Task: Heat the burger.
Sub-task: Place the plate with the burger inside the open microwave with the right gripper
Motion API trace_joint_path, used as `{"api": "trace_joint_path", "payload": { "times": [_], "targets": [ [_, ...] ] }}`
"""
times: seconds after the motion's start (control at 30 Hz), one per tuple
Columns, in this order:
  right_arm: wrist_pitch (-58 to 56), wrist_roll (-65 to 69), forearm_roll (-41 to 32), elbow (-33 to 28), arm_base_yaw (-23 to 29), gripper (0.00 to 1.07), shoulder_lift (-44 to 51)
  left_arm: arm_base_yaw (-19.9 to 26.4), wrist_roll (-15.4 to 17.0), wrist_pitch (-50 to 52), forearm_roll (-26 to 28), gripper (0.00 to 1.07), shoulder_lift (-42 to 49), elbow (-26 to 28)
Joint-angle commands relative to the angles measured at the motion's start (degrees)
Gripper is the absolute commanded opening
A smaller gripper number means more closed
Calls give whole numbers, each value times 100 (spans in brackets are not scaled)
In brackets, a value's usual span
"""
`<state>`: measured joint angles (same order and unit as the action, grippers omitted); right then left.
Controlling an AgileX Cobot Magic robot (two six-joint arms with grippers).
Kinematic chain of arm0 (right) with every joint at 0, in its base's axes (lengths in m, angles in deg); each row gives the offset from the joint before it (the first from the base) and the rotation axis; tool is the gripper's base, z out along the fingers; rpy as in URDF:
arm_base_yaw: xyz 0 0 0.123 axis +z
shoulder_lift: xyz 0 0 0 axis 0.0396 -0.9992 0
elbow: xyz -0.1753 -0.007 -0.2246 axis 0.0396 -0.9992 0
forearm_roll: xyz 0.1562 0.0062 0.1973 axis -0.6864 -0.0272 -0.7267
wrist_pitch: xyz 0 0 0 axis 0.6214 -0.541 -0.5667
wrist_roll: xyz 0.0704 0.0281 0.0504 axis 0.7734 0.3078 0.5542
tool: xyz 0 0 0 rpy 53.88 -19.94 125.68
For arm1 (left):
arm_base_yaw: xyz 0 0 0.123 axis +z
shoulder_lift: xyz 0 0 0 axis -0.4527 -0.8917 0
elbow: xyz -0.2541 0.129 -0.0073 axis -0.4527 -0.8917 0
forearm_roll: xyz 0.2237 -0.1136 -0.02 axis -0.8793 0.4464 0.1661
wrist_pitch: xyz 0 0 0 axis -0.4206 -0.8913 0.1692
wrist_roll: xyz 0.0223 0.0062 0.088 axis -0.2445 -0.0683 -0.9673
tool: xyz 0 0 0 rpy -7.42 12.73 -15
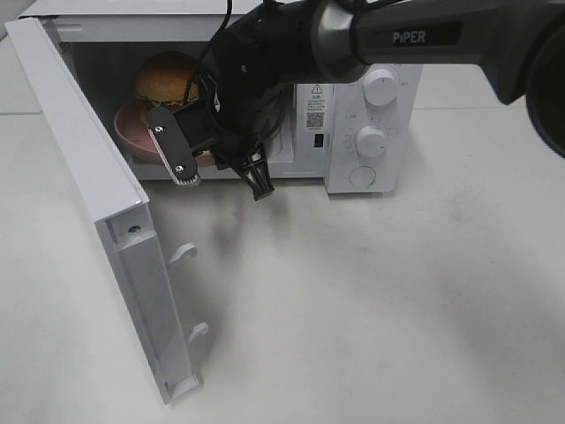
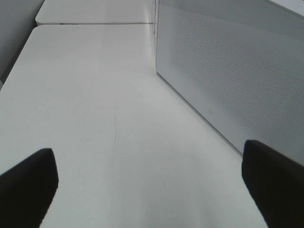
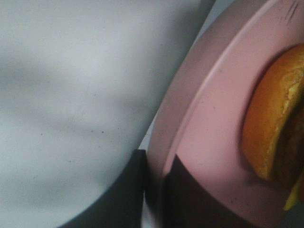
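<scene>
The burger [image 1: 166, 78] sits on the pink plate [image 1: 132, 137] inside the microwave [image 1: 375, 132], upper left of the high view. The right tool [image 3: 154, 166] pinches the plate's rim. The left tool [image 2: 151, 173] gapes wide over the table [image 2: 95, 95]. Left to do, I judge: let go, shut the door [image 1: 132, 265], start heating.

The right arm [image 1: 265, 53] hides much of the burger [image 1: 164, 76] and pink plate [image 1: 131, 125]; close up the burger is blurred, cut off, its dark layer possibly patty.

The right arm [image 1: 415, 35] reads "PiPER"; the microwave [image 1: 393, 163] bears a warning triangle
</scene>
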<state>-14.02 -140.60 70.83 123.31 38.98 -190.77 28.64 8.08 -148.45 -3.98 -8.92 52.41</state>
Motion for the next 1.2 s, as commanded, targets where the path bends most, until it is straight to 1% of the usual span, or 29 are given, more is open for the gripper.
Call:
{"api": "trace_joint_path", "payload": {
  "times": [0.03,0.07,0.17,0.3,0.33,0.57,0.63,0.73,0.8,0.83,0.87,0.9,0.93,0.97,1.0,1.07,1.1,1.17,1.2],
  "targets": [
    [166,350,292,384,11,5,-69,23,29,34,23,103,120,-11],
    [166,350,292,384,11,5,-69,23,29,34,23,103,120,-11],
    [23,539,367,676,6,5,-252,23,29,34,23,103,120,-11],
    [29,539,384,808,6,5,-338,23,29,34,23,103,120,-11],
    [23,544,384,900,-57,5,-407,23,29,34,23,103,120,-11],
    [46,544,344,1003,-149,9,-590,23,29,34,23,103,120,-11],
    [172,544,195,1003,-178,17,-670,23,29,34,23,103,120,-11],
    [201,544,195,1003,-178,20,-682,23,29,34,23,103,120,-11],
    [241,556,212,1003,-189,37,-705,23,29,34,23,103,120,-11],
    [241,556,212,1003,-189,37,-705,23,29,34,23,103,120,-11],
    [241,584,212,1003,-189,41,-705,23,29,34,23,103,120,-11],
    [235,682,212,1003,-189,49,-705,23,29,34,23,103,120,-11],
    [235,682,212,1003,-189,49,-705,23,29,34,23,103,120,-11],
    [189,837,212,1003,-189,55,-705,23,29,34,23,103,120,-11],
    [189,837,212,1003,-189,55,-705,23,29,34,23,103,120,-11],
    [115,837,178,928,-189,61,-682,23,29,34,23,103,120,-11],
    [115,837,178,928,-189,61,-682,23,29,34,23,103,120,-11],
    [189,745,-57,676,-189,63,-544,23,29,34,23,103,120,-11],
    [189,745,-57,676,-189,63,-544,23,29,34,23,103,120,-11]
  ]
}}
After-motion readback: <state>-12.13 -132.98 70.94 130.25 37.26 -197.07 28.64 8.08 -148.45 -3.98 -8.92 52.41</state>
